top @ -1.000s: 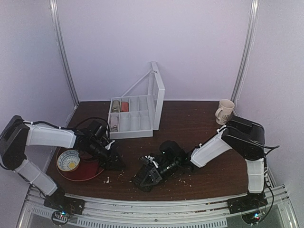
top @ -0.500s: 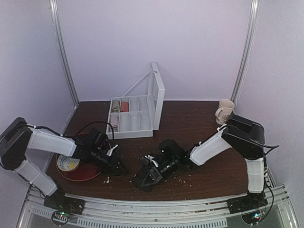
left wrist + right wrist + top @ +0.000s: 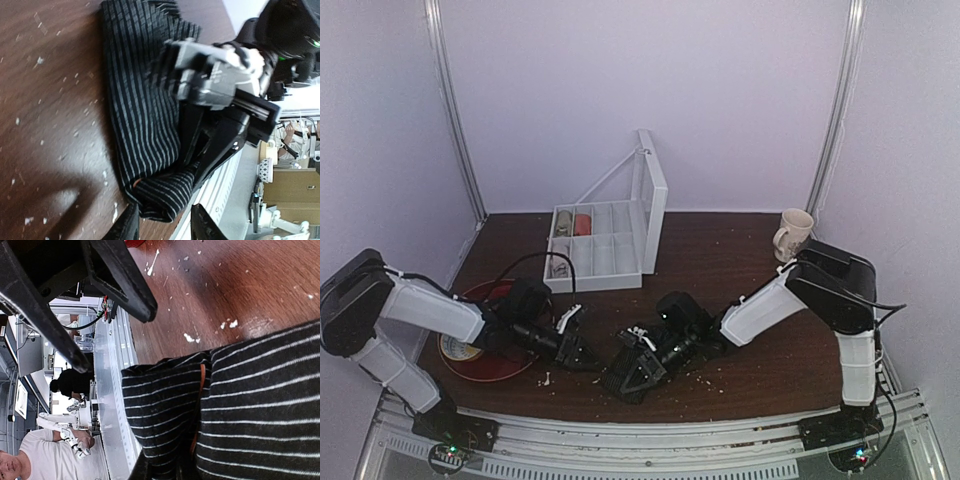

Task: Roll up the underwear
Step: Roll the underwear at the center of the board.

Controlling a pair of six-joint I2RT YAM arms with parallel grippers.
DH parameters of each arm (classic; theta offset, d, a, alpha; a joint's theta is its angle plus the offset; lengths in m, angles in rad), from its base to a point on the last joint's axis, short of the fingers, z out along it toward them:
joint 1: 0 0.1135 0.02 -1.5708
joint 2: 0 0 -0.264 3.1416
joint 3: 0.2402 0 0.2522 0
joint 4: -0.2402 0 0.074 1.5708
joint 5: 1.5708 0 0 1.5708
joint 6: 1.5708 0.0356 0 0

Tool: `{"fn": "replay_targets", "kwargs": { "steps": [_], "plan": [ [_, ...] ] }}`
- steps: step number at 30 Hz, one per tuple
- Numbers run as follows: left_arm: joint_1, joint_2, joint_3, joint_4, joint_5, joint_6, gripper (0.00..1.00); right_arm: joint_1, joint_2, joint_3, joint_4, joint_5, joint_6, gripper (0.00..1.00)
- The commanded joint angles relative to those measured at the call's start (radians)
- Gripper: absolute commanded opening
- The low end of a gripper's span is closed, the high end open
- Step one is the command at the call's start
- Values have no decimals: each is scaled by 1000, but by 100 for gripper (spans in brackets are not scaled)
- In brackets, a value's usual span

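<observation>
The underwear, black with pale pinstripes, lies bunched on the brown table near its front edge, one end folded over. In the top view it is a dark bundle. My right gripper is shut on the underwear's folded end. In its own view the fabric covers its fingers. The right gripper also shows in the left wrist view. My left gripper is open and empty just left of the bundle, with its fingertips beside the folded end.
A red tray with a white bowl sits at the left under my left arm. A white compartment box with its lid open stands at the back. A mug is at the back right. White crumbs dot the table.
My left gripper has moved right, off the red tray and up to the underwear bundle. The right gripper and the bundle have barely moved.
</observation>
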State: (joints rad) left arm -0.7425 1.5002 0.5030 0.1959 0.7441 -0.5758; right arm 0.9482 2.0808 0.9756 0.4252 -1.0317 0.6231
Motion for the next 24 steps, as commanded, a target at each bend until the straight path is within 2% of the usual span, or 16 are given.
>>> {"fn": "replay_targets", "kwargs": {
  "steps": [1, 12, 18, 24],
  "plan": [
    [-11, 35, -48, 188, 16, 41, 49, -9, 53, -44, -201, 50, -18, 0],
    [-46, 150, -84, 414, 118, 24, 49, -19, 69, -51, -171, 44, 17, 0],
    [-55, 146, -94, 448, 132, 9, 50, -20, 76, -42, -168, 42, 29, 0],
    [-71, 135, -74, 372, 121, 65, 50, -20, 75, -37, -174, 43, 35, 0]
  ]
}}
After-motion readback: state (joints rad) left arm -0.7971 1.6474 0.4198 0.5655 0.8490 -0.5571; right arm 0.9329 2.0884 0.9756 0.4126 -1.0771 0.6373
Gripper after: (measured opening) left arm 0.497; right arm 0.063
